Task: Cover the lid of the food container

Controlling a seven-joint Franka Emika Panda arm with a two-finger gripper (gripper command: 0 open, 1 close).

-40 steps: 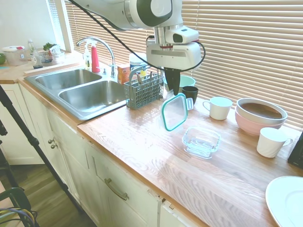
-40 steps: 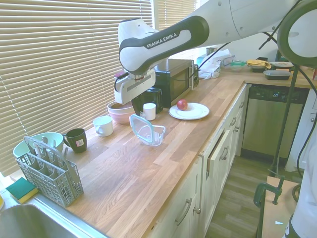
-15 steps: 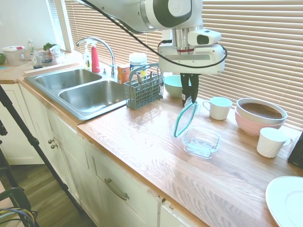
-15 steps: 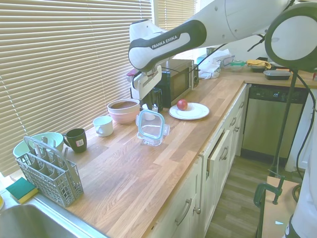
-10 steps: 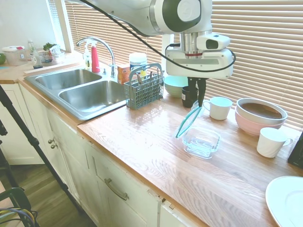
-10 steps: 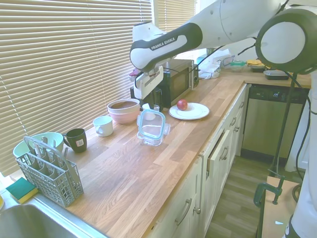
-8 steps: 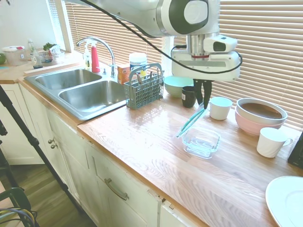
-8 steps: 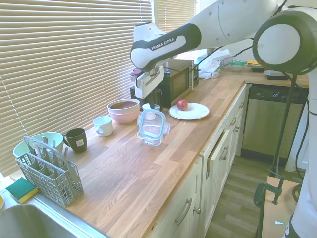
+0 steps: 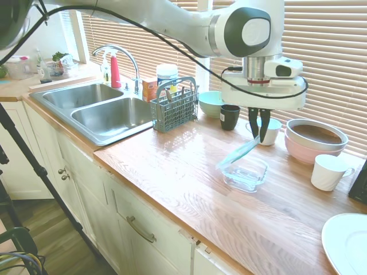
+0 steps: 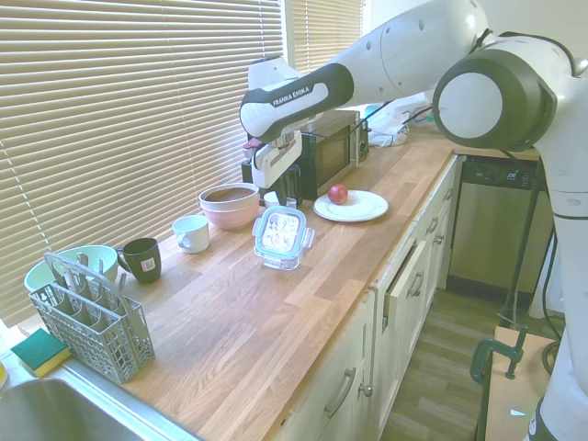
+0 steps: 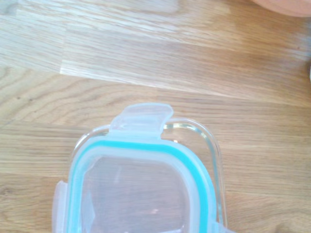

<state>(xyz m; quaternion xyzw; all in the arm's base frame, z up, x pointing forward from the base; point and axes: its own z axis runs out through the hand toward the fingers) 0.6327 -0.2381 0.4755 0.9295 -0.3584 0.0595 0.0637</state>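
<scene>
**Lid tilted over the dish, one edge pinched**

The end effector [image 9: 260,136] pinches the lid [image 9: 239,153] by its back edge, so the lid slopes down over the food container [image 9: 246,173], offset, not seated. The container sits mid-bench, well back from the front edge. A white mug [image 9: 269,130] and pink bowl [image 9: 314,141] stand behind; the front side is open.
</scene>
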